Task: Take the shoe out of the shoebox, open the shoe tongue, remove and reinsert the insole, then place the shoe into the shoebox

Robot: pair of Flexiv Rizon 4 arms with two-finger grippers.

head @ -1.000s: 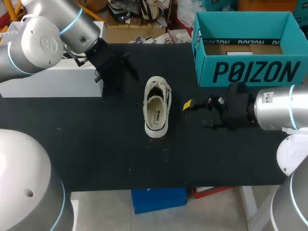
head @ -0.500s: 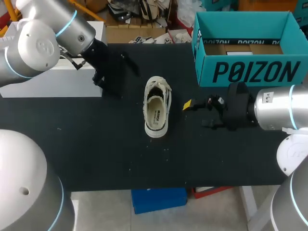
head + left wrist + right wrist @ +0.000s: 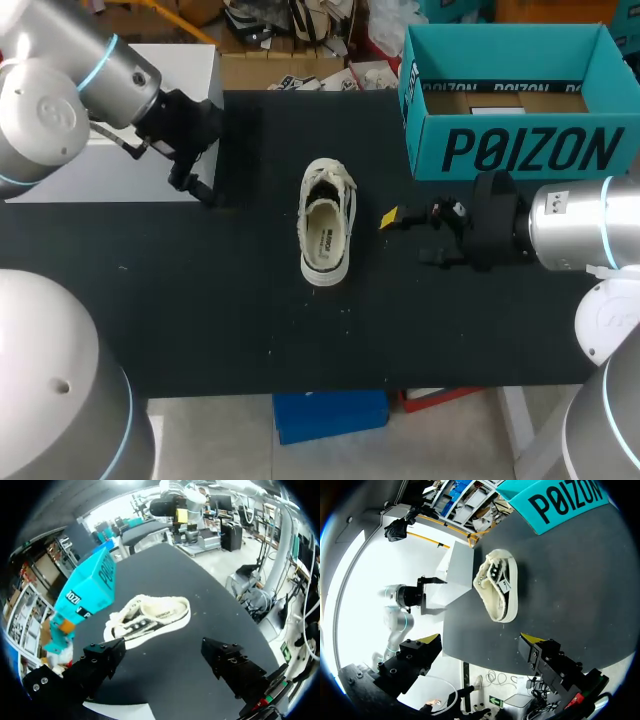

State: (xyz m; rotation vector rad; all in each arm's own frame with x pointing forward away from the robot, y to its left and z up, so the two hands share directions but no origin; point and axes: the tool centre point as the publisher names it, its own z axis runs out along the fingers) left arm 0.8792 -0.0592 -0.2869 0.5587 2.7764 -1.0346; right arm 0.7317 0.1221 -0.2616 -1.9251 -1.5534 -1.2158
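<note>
Left fingers (image 3: 100,662) and right fingers (image 3: 542,655) were held wide apart, empty.
Shoe (image 3: 327,236) was laid mid-frame, outside the shoebox (image 3: 520,150); tongue opening was judged next, a closer approach being needed.

One shoe (image 3: 327,236), one shoebox (image 3: 520,150) (teal)

Shoe (image 3: 326,236): cream/off-white upper & sole, white laces, blk lining inside w/ small white label strip. Shoebox (image 3: 520,150): teal outside, big blk lettering on front wall, blk band w/ teal print along inner rim, brown cardboard floor w/ a white slip. Tabletop (image 3: 200,300): matte blk, a few pale specks. White box (image 3: 110,175) at tabletop's left edge: plain, no pattern. Right end effector (image 3: 481,641): blk body, bright yellow tips. Left end effector (image 3: 162,652): blk fingers. Left arm (image 3: 60,110) & right arm (image 3: 575,225): silver-grey w/ light-blue rings.
</note>
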